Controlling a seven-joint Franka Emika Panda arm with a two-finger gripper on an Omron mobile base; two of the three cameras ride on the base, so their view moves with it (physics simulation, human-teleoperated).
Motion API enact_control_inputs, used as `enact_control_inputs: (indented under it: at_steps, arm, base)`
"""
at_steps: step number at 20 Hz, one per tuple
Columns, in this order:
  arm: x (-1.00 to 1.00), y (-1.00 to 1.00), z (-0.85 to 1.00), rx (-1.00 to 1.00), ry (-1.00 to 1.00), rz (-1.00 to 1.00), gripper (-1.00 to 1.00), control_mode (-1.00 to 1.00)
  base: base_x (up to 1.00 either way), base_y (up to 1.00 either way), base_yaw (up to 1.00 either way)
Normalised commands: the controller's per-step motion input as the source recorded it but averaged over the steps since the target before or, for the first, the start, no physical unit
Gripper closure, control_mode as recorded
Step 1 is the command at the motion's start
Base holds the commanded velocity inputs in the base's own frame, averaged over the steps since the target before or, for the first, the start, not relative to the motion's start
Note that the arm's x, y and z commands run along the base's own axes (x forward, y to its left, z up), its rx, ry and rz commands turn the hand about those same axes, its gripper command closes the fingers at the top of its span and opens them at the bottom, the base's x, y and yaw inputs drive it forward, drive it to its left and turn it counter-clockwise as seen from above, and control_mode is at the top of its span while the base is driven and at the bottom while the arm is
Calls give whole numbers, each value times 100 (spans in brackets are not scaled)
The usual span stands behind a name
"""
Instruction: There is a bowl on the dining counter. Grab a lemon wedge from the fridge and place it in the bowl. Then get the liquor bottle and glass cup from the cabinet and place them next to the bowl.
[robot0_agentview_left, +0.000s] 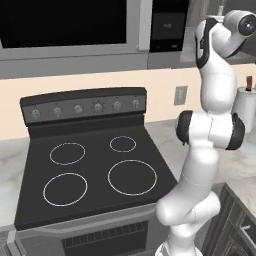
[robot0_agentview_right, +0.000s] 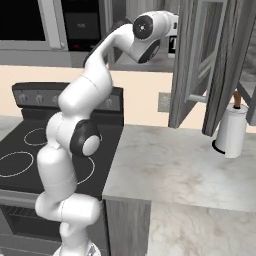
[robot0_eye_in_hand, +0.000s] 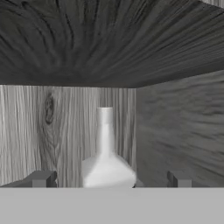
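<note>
- Nearest the base, the white arm (robot0_agentview_right: 75, 140) rises in front of the black stove (robot0_agentview_left: 90, 170) and bends up and right toward the open wall cabinet (robot0_agentview_right: 210, 60); the grey-white desk (robot0_agentview_right: 170, 165) right of the stove carries a white paper-towel roll (robot0_agentview_right: 231, 131) near the back wall.
- In the hand view the jaws (robot0_eye_in_hand: 109, 179) are spread wide, one dark tip on each side of the bottle and both clear of it; they pinch nothing.
- The liquor bottle (robot0_eye_in_hand: 106, 162) stands upright just beyond and between the tips, its slim white neck centred, on the cabinet's shelf; I cannot tell its lower part.
- Farther back are the cabinet's grey wood-grain rear and right walls and its top panel overhead; no glass cup shows in this slice of the cabinet.
- Judged progress: the arm is on the cabinet part of the task, lined up to grasp the bottle but not yet holding it; carrying it to the bowl is left, and so, as far as these views show, is the cup; whether the lemon wedge is already in the bowl cannot be told from here.
</note>
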Motion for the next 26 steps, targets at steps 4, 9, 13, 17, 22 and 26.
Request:
enact_control_inputs:
  at_steps: [4, 9, 13, 17, 22, 26]
  arm:
    - [34, -2, 1, 0, 8, 0, -100, -100]
    - [35, -5, 6, 0, 6, 0, -100, -100]
    - [25, -10, 17, 0, 0, 0, -100, -100]
    - [17, -12, 23, 0, -1, 0, -100, -100]
    - [5, -3, 0, 0, 0, 0, -100, -100]
    - [18, 0, 0, 0, 0, 0, -100, -100]
  base:
    - [0, 0, 0]
    - [0, 0, 0]
    - [0, 0, 0]
    - [0, 0, 0]
    - [0, 0, 0]
    - [0, 0, 0]
